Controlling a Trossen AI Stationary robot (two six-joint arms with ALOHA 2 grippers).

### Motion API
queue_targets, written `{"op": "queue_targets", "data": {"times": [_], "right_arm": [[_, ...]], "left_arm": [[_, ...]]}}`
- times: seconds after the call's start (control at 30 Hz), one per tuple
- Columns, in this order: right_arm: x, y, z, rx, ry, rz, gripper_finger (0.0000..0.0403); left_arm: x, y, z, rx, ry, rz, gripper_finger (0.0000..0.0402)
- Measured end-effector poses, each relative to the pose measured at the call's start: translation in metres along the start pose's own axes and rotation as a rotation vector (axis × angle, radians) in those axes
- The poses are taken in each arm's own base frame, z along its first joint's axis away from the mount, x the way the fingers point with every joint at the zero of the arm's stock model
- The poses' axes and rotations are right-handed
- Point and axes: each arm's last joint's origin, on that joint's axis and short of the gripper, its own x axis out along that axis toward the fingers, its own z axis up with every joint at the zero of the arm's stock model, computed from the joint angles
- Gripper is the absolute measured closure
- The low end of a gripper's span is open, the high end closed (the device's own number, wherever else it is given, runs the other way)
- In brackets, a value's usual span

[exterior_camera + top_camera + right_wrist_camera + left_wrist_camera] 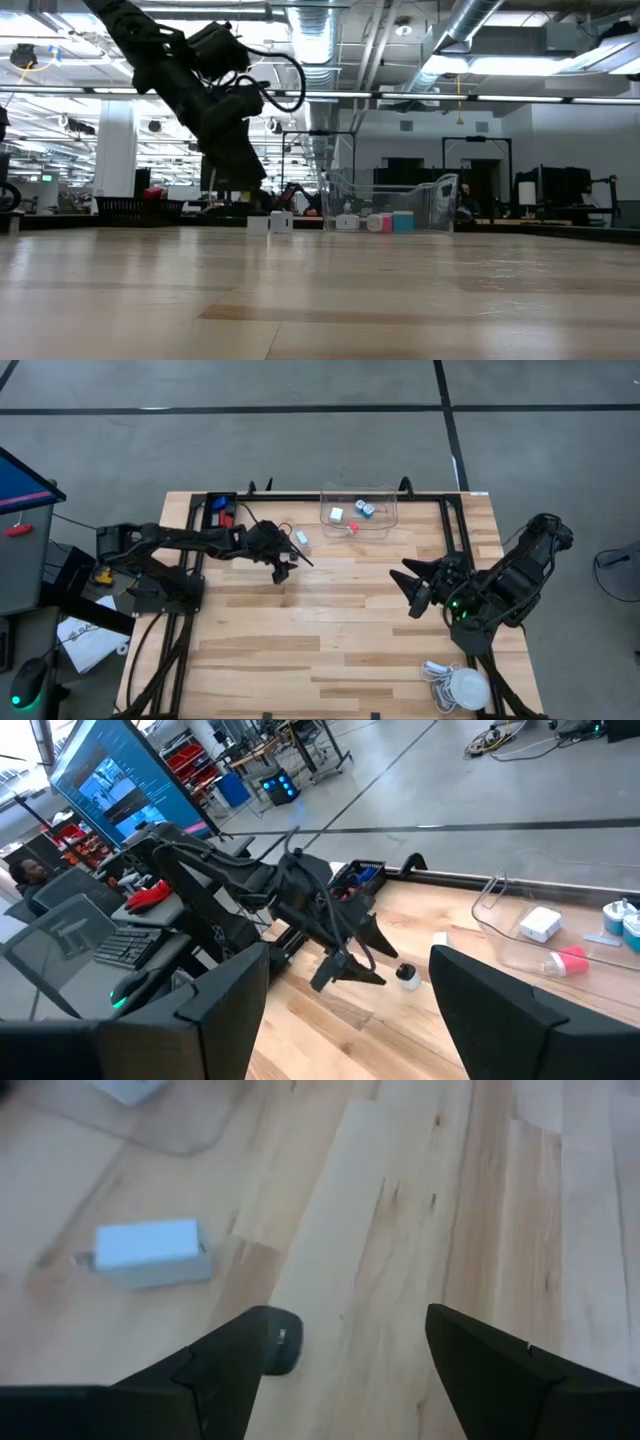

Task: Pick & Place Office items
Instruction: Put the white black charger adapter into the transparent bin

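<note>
Left claw (284, 572) hangs low over the surface (330, 650), fingers spread wide and empty. The left wrist view shows a small black piece (284, 1354) on the wood beside one finger (232, 1362); contact cannot be told. A white block (150, 1252) lies near it, just outside the clear bin (358, 513).

Right claw (412, 586) waits at the right side, wide open, holding nothing.

The bin holds four pieces in the right wrist view: one white (540, 924), one red (566, 961), two blue-white (625, 921). The high view shows the black tray (220, 509) at the far left corner, with blue and red items inside.
</note>
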Motion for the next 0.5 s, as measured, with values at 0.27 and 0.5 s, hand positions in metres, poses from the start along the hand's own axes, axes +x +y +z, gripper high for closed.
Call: {"op": "queue_targets", "data": {"times": [0.27,0.5], "right_arm": [[0.003,-0.002,0.001,-0.012,-0.006,-0.016,0.0135],[0.003,-0.001,0.001,-0.008,-0.002,-0.015,0.0135]], "left_arm": [[0.022,0.017,-0.010,0.009,0.057,0.044,0.0131],[0.048,0.022,-0.022,-0.003,0.096,0.022,0.0132]]}}
